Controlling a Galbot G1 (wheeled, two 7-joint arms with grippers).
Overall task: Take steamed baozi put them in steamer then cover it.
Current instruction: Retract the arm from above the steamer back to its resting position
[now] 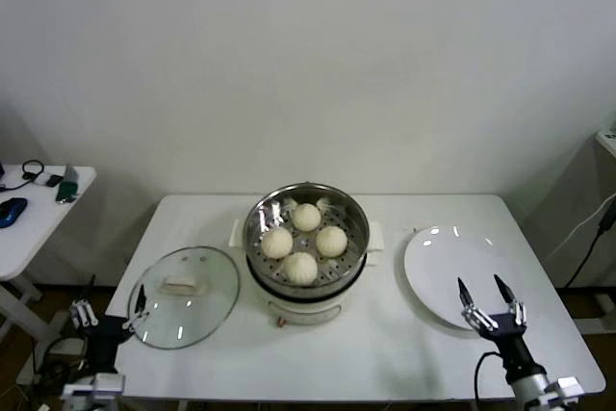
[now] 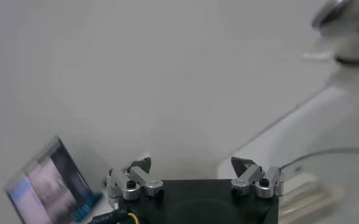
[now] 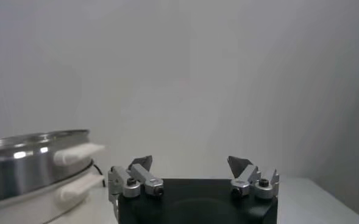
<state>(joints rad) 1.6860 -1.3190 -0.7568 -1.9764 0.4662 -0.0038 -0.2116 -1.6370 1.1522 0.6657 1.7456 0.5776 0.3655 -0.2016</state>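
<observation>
Four cream-white steamed baozi [image 1: 305, 241] sat in round steel steamer [image 1: 306, 249]; left hand [image 1: 109, 315] and right hand [image 1: 487, 299] both wide open, empty, well apart from it; no readable writing.

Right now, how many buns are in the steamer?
4 small round cream-white dough buns, all on the perforated tray of the round shiny steel steamer pot: rear, left, right, front. None on the flat white plate; none looks hidden.

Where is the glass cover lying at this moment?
In the head view the cover lies flat on the table, on the robot's left side, just beside the steamer and not on it.
</observation>
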